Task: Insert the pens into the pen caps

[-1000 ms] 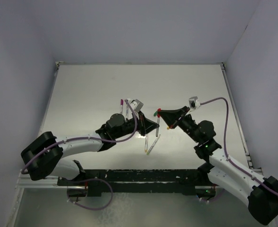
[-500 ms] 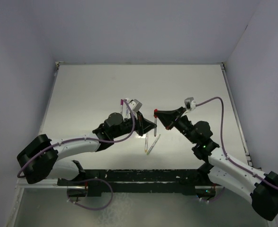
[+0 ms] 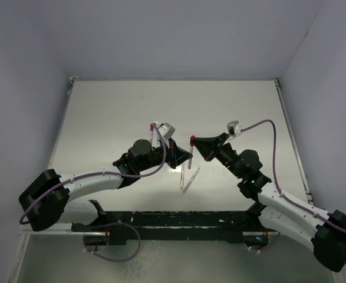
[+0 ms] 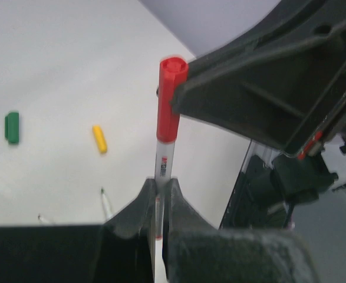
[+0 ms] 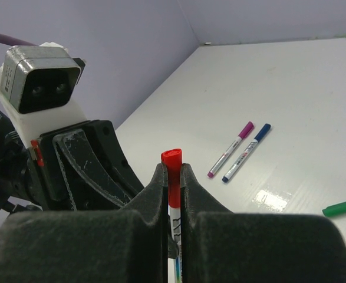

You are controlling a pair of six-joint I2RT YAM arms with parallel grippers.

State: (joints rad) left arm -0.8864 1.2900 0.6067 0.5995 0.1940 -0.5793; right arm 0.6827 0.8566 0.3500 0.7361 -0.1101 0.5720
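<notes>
My left gripper (image 4: 160, 187) is shut on the pale barrel of a red pen (image 4: 162, 162) and holds it upright above the table. A red cap (image 4: 171, 97) sits on the pen's top end. My right gripper (image 5: 173, 172) is shut on that red cap (image 5: 173, 165). In the top view the two grippers meet mid-table, left (image 3: 186, 158) and right (image 3: 193, 141). A green cap (image 4: 12, 127) and a yellow cap (image 4: 99, 139) lie loose on the table. Two uncapped pens (image 3: 188, 178) lie below the grippers.
A purple-capped pen (image 5: 230, 149) and a blue-capped pen (image 5: 246, 152) lie side by side on the white table. The green cap (image 5: 341, 207) lies to their right. The left arm's wrist camera (image 5: 40, 88) is close in front of my right gripper. Walls enclose the table.
My right gripper has moved a little left with the red cap. The left arm has drawn back slightly. Pen and cap now sit in line, joined.
</notes>
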